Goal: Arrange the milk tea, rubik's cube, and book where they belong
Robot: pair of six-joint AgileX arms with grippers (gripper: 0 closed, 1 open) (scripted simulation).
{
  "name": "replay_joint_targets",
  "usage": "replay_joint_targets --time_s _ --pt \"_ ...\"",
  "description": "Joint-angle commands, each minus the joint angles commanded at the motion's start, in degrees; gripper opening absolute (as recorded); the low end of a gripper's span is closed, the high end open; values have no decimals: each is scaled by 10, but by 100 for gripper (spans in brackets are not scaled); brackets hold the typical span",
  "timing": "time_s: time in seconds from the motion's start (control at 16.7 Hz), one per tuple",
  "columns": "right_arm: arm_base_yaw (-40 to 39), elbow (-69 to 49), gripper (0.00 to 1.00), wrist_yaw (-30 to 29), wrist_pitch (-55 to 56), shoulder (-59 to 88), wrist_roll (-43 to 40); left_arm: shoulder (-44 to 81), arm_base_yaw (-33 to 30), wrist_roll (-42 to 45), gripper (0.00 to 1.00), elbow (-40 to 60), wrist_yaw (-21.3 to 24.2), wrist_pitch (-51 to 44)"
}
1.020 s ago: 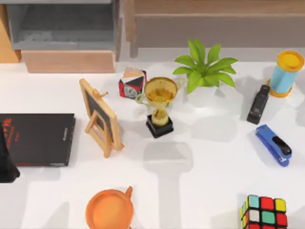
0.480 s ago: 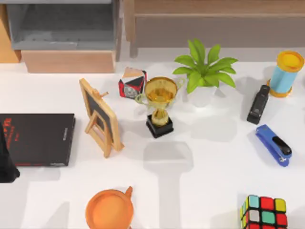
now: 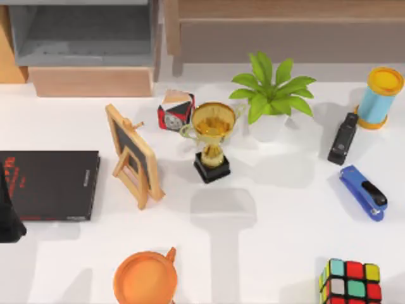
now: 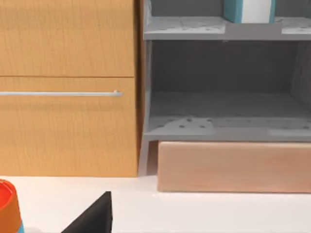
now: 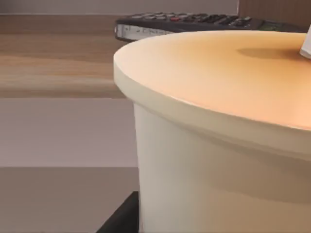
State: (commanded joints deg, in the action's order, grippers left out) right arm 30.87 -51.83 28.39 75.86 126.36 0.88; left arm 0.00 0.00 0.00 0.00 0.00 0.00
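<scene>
Sitting at the table's (image 3: 278, 209) front right edge, the rubik's cube (image 3: 350, 282) rests well apart from both arms. Left arm (image 3: 9, 215) at far left edge, beside black book (image 3: 49, 184); jaw state cannot be told. Right wrist view: milk tea cup (image 5: 223, 131) looms very close; grip cannot be told. Light-blue book (image 4: 249, 10) stands on grey shelf (image 4: 223, 30).

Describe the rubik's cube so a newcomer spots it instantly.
Start at the gold trophy mid-table, then go to the white table's near right corner. The rubik's cube sits there, black-framed with 3x3 coloured stickers, larger than the red-black-white angular box behind the trophy.
</scene>
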Motion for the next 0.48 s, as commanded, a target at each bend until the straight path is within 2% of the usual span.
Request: replay_joint_targets --time_s 0.48 --pt "0 0 75 0 0 0 0 0 0 0 100 0 0 0"
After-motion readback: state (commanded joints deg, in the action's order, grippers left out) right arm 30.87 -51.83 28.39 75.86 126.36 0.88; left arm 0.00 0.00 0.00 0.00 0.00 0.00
